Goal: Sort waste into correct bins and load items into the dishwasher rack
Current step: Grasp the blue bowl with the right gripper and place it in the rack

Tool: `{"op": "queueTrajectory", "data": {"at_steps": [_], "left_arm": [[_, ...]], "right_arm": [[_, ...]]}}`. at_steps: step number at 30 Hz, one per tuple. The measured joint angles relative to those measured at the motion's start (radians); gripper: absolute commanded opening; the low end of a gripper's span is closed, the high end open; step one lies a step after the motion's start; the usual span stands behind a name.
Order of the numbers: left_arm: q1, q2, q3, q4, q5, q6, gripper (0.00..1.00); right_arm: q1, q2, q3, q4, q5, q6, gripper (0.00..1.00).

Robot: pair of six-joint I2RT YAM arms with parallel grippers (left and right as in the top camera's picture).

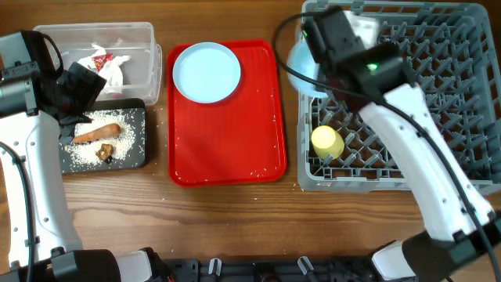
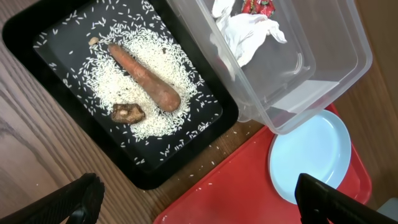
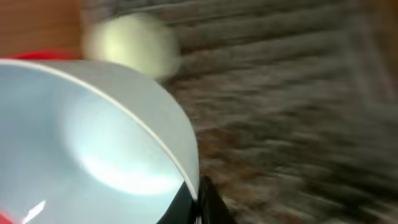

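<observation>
My right gripper (image 1: 317, 48) is shut on the rim of the pale blue bowl (image 1: 300, 59), holding it over the left edge of the grey dishwasher rack (image 1: 438, 94). The bowl fills the left part of the right wrist view (image 3: 93, 143), where the rack is blurred. The yellow cup (image 1: 327, 142) lies in the rack. The pale blue plate (image 1: 206, 72) sits on the red tray. My left gripper (image 2: 202, 208) is open and empty above the black tray (image 2: 37, 37), which holds the carrot (image 2: 146, 78), a brown lump (image 2: 127, 112) and rice. The napkin (image 2: 245, 31) and red wrapper lie in the clear tub (image 2: 323, 68). The spoon and green bowl are not visible.
The flat red serving tray (image 1: 227, 133) lies between the bins and the rack, with a few rice grains on it. Stray rice lies on the wood by the black tray. My right arm reaches across the rack's front.
</observation>
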Motion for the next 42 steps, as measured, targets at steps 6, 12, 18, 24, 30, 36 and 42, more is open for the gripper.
{"op": "queueTrajectory", "data": {"at_steps": [6,12,18,24,30,36,42], "left_arm": [[0.0,0.0,0.0,0.0,0.0,0.0,1.0],[0.0,0.0,0.0,0.001,0.0,0.0,1.0],[0.0,0.0,0.0,0.001,0.0,0.0,1.0],[0.0,0.0,0.0,0.001,0.0,0.0,1.0],[0.0,0.0,0.0,0.001,0.0,0.0,1.0],[0.0,0.0,0.0,0.001,0.001,0.0,1.0],[0.0,0.001,0.0,0.001,0.0,0.0,1.0]], "right_arm": [[-0.003,0.128,-0.136,-0.033,0.429,0.039,0.04],[-0.002,0.378,-0.153,0.018,0.615,-0.09,0.04],[0.05,0.399,-0.153,0.053,0.645,-0.215,0.06],[0.122,0.401,-0.153,0.035,0.47,-0.395,1.0],[0.139,0.389,0.064,0.068,0.182,-0.484,1.0],[0.136,0.302,0.189,0.588,-0.49,-0.473,0.69],[0.133,0.587,0.143,0.744,-0.541,-0.235,0.54]]}}
